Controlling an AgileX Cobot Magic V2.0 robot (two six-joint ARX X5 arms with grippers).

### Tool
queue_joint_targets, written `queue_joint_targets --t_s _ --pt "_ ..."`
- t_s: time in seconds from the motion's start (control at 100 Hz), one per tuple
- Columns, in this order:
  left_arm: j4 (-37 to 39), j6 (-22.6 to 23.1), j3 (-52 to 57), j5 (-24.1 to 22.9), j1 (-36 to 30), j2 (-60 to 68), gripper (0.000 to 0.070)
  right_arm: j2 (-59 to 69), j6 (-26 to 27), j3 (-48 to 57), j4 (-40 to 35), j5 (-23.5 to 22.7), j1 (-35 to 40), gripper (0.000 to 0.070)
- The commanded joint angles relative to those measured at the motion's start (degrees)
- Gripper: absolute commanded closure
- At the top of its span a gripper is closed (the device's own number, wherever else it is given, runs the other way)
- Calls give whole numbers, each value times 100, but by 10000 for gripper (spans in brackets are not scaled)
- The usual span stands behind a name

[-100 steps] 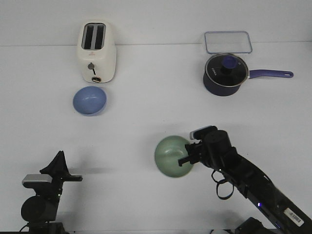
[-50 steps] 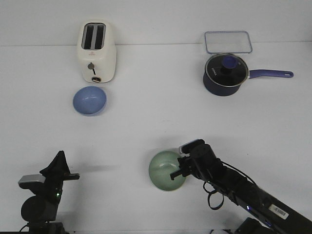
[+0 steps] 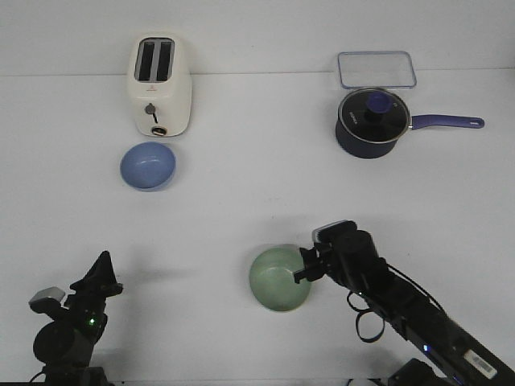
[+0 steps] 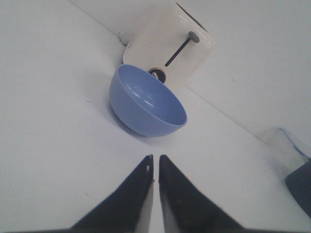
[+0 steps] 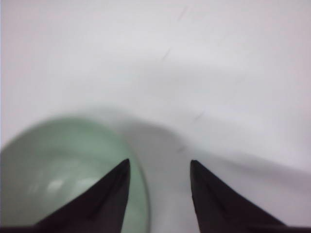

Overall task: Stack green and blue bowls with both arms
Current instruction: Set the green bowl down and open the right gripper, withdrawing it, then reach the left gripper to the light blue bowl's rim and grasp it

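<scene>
The right claw (image 3: 304, 267) stands open astride the green bowl's (image 3: 278, 279) rim near the bench's front edge. The blue bowl (image 3: 148, 166) sits far-left by the toaster (image 3: 159, 85), straight ahead of the closed left claw (image 3: 103, 277).

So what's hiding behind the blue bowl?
A cream toaster stands right behind the blue bowl, by the back wall. In the left wrist view the bowl covers the toaster's bottom edge and part of its round knob, so whether they touch cannot be seen.

We see the toaster (image 3: 159, 85) far left, one bowl (image 3: 148, 166) before it; pan (image 3: 372, 122) far right, probably touching the tub (image 3: 376, 69) behind.
</scene>
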Motion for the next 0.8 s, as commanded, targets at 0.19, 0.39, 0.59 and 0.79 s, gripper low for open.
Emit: queue_joint_targets --t_s 0.19,0.39,0.59,0.79 --pt "-448 450 1305 28 7 1246 685 -1161 -125 -503 332 243 -892 452" --pt "-487 1117 2496 28 7 3630 685 -1499 -114 -981 275 273 -1152 452" --pt "-487 1403 3816 326 7 5954 491 -1495 -114 -986 234 258 -1150 452" --pt "-481 1543 5034 476 11 7582 141 -1495 -116 -986 227 256 -1150 452"
